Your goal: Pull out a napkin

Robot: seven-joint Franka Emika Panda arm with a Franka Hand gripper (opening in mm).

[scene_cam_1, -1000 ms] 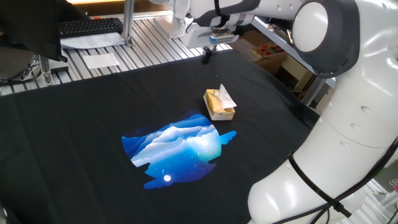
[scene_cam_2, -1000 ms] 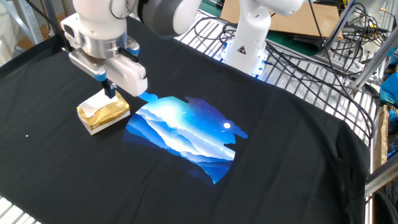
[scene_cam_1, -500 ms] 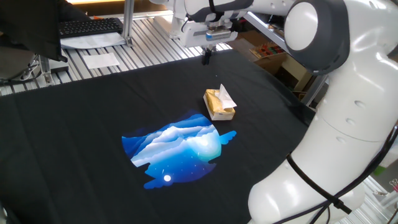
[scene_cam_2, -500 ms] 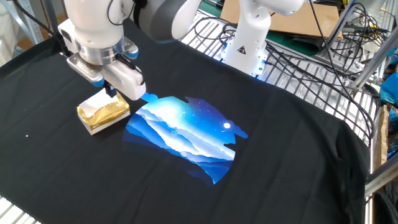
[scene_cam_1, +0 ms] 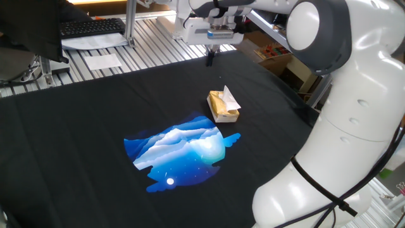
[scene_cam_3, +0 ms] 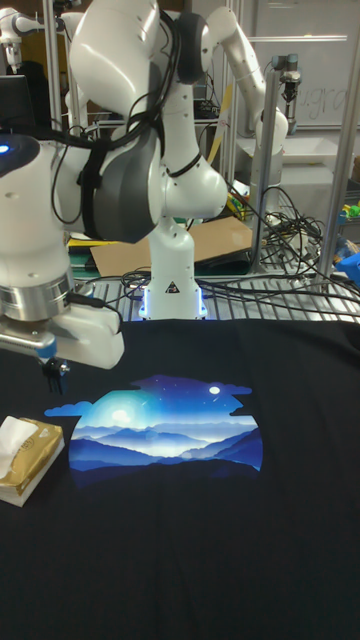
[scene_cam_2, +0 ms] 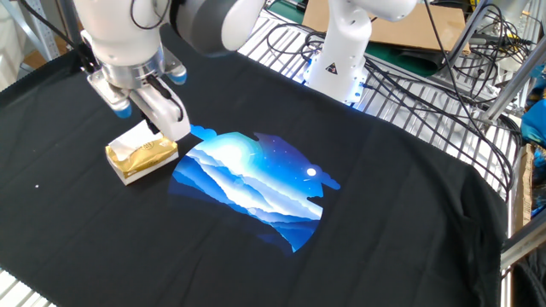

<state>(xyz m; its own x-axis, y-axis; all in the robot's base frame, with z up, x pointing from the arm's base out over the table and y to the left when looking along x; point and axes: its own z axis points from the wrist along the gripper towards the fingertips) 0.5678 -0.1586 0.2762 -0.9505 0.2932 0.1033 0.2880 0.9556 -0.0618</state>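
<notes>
One hand [scene_cam_1: 211, 58] is seen, carried by one white arm, and it hangs in the air above the counter [scene_cam_1: 76, 126], which is covered by a black cloth. The fingers [scene_cam_3: 54, 371] are seen as a narrow dark pair pointing down; whether they are pressed together or slightly spread cannot be told from any of the views. Nothing is held between them.

One small yellow-tan box [scene_cam_1: 223, 107] is set on the cloth below the hand and a little to one side of it. In the tall fixed view the box [scene_cam_3: 27, 463] lies lower than the fingertips and apart from them. One napkin [scene_cam_1: 230, 97] is seen, white and crumpled, standing up out of the top of the box; it is not touched by the hand. In the other fixed view the napkin [scene_cam_2: 134, 136] appears just under the hand [scene_cam_2: 152, 126], with the box [scene_cam_2: 142, 155] beneath it.

One blue mountain print [scene_cam_1: 180, 151] is spread flat on the cloth, beside the box and farther from the hand than the box is.

At the far edge, beyond the hand, one black keyboard [scene_cam_1: 92, 27] and one flat white sheet [scene_cam_1: 104, 61] are seen on the slatted metal surface.
</notes>
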